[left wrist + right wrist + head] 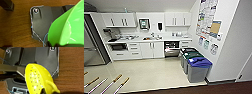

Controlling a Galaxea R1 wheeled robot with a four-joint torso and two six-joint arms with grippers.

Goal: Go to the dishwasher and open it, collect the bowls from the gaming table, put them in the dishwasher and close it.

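Observation:
The dishwasher point(171, 49) is built in under the white counter at the far wall. Its front is open, showing a dark inside above a steel panel. In the left wrist view a green bowl point(67, 27) looms large, tilted on edge over brown wooden flooring, with my left gripper point(53, 44) shut on its rim. The right wrist view has a yellow bowl point(36, 79) dotted with small holes, and my right gripper point(49, 91) is shut on it near its handle. The gaming table is partly in view.
Three lidded bins point(197, 67) stand along the right wall beside the dishwasher. Pale floor point(154, 72) lies between me and the counter point(149, 39). Several rods with wooden handles point(109, 84) stick in at the near left. A steel fridge point(92, 47) stands at the left.

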